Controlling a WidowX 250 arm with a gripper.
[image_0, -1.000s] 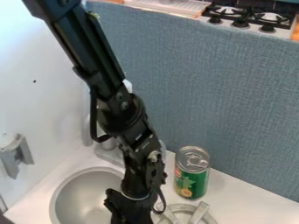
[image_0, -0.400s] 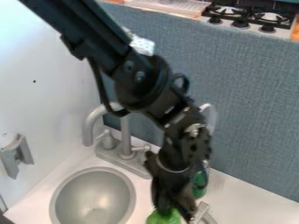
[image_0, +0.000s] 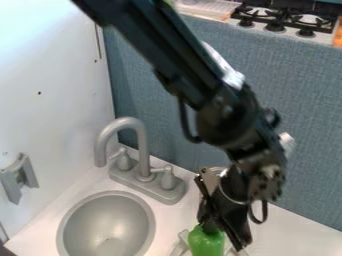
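Observation:
The black gripper (image_0: 220, 231) hangs at the lower right of the sink bowl, shut on a rounded, shiny green object (image_0: 206, 242). Its upper part sits between the fingers, and its lower end runs to the view's bottom edge. Directly behind the gripper stands a can (image_0: 212, 176); part of its metal top shows, and the gripper covers most of its body. A grey metal piece (image_0: 180, 246) lies low beside the green object, partly covered by it.
The round sink bowl (image_0: 107, 227) lies left of the gripper, with the grey faucet (image_0: 143, 150) behind it. A blue-grey partition (image_0: 307, 115) runs along the back right, and a white wall (image_0: 47, 115) with a grey bracket (image_0: 19, 177) stands on the left.
The arm has swung to the right, away from the sink bowl, uncovering the faucet. Since the middle frame the green object has moved right and slightly up with the gripper, which now hides most of the can.

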